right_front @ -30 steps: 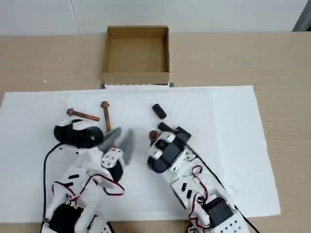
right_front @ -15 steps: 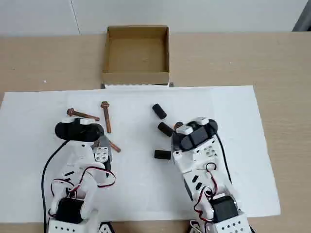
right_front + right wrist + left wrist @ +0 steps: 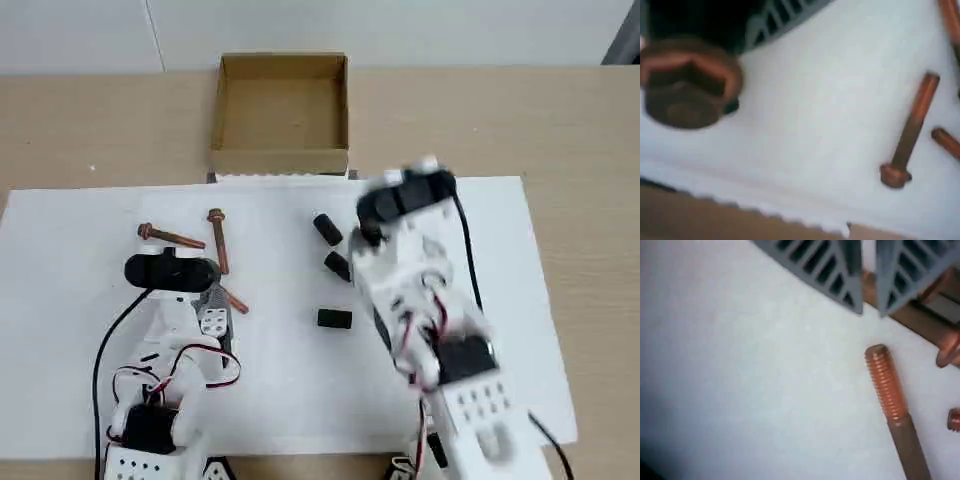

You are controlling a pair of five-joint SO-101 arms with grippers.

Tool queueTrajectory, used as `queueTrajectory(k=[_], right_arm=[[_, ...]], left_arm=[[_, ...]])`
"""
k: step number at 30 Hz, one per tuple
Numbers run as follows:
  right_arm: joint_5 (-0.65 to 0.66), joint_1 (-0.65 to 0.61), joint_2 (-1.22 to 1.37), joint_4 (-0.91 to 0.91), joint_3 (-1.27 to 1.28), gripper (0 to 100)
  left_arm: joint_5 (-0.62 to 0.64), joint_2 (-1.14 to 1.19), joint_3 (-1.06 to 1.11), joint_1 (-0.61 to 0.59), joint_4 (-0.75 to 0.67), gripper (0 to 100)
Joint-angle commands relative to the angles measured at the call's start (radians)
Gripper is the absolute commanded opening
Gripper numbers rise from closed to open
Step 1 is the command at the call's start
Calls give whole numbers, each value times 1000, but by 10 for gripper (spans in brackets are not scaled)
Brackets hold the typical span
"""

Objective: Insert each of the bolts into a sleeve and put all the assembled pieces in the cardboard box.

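Observation:
My right gripper point(image 3: 372, 238) hangs over the white sheet, short of the cardboard box point(image 3: 283, 150), shut on a copper bolt point(image 3: 690, 85) whose hex head faces the camera. Something dark sits behind the head; I cannot tell if it is a sleeve. Three black sleeves point(image 3: 327, 228) point(image 3: 338, 265) point(image 3: 334, 318) lie beside that arm. My left gripper point(image 3: 869, 300) is down at the sheet, fingers close together on a bolt point(image 3: 233, 299) that runs behind them. Two more bolts point(image 3: 170, 236) point(image 3: 217, 240) lie just beyond. A threaded bolt end point(image 3: 885, 380) lies near the fingertips.
The white sheet point(image 3: 480, 260) covers most of the wooden table point(image 3: 580, 130). The box is open and stands upright just past the sheet's far edge. Loose bolts point(image 3: 910, 135) show on the sheet in the right wrist view.
The right arm lifted off the sheet's middle with the bolt and swung toward the box, uncovering a third sleeve. The left gripper, open a second ago, came down and closed on a bolt.

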Motion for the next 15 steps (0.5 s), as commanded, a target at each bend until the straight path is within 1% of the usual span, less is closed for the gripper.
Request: queueTrajectory(k=[1,4,11,15], right_arm=[[-9,30,245,-102,-244,2],[-3,53,421,-173,-376,3],[127,64,796,-282,-694,3],[163,62,989,-354,-875,3]], left_arm=[[-3,-12,-4,-9,-25,6],[-3,-12,-4,-9,-25,6],[-3,-12,-4,-9,-25,6],[-3,-12,-4,-9,-25,6]])
